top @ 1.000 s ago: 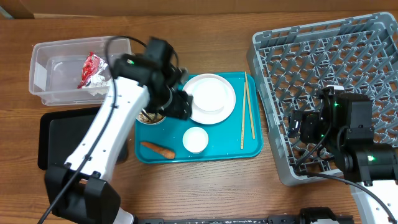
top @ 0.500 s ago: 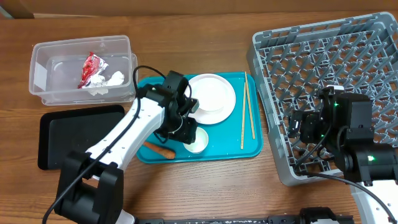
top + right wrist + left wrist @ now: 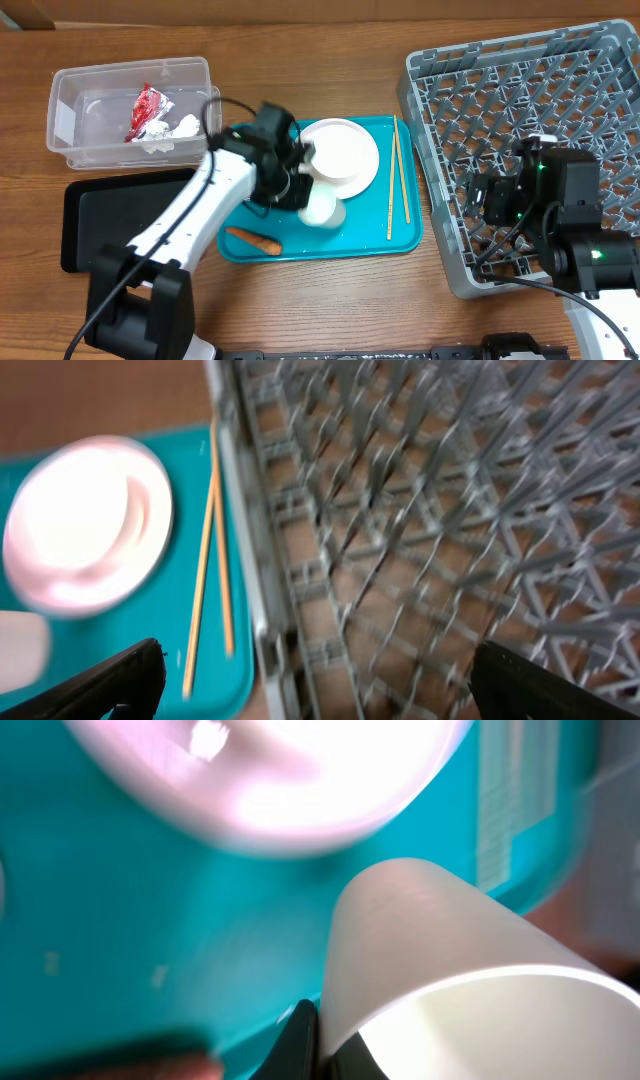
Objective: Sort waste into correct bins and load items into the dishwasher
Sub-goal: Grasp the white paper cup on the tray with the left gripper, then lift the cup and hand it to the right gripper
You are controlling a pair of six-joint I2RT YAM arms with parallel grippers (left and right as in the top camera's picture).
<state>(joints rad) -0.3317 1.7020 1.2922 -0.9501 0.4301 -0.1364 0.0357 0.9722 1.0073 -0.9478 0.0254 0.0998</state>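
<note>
Fingers of the left gripper (image 3: 307, 194) pinch what looks like the white cup (image 3: 324, 211) over the teal tray (image 3: 372, 236), while those of the right gripper (image 3: 315, 670) are spread above the rack (image 3: 560, 70).

L arm came down over the teal tray. L gripper (image 3: 306, 196) went from wide apart to fully closed and is now clamped on the white cup's (image 3: 326, 210) wall at the rim. Cup was prev. upright near the tray's front edge. It is now tipped and shifted toward the back, just beside the plate's (image 3: 340, 150) front rim. Can't tell whether the cup is off the tray floor.
</note>
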